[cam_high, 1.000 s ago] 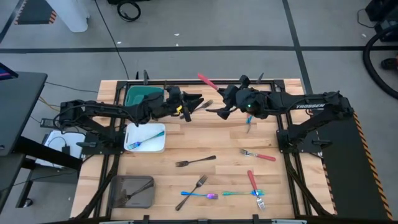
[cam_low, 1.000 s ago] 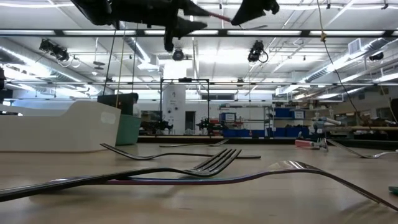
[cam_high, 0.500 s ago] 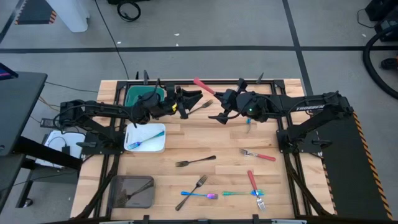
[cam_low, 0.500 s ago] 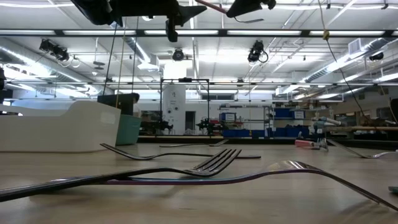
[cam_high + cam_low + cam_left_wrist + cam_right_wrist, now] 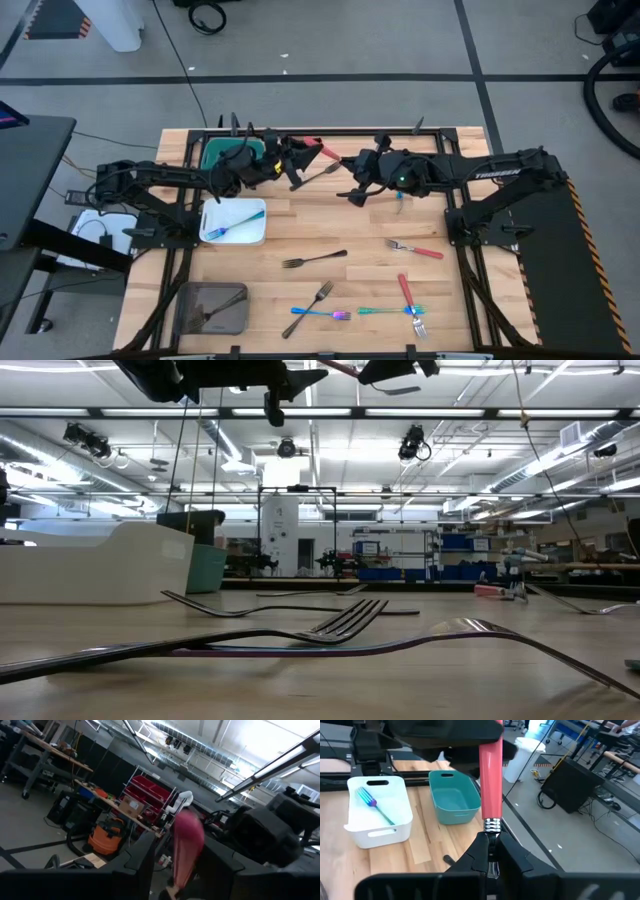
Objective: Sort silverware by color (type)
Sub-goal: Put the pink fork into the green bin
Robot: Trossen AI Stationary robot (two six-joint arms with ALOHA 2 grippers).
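Above the table's far edge, near the teal tray, the right gripper is pinching a red-handled fork at its metal neck, its handle aiming at the left gripper, whose fingers are standing spread around the handle's tip. The fork's long axis is running roughly along the line between the two grippers. Sorting is looking barely begun: one iridescent fork is lying in the white tray, dark pieces are sitting in the grey tray, and several utensils are lying loose on the table.

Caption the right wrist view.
Right pincer grips red fork by its neck right of teal tray and white tray.
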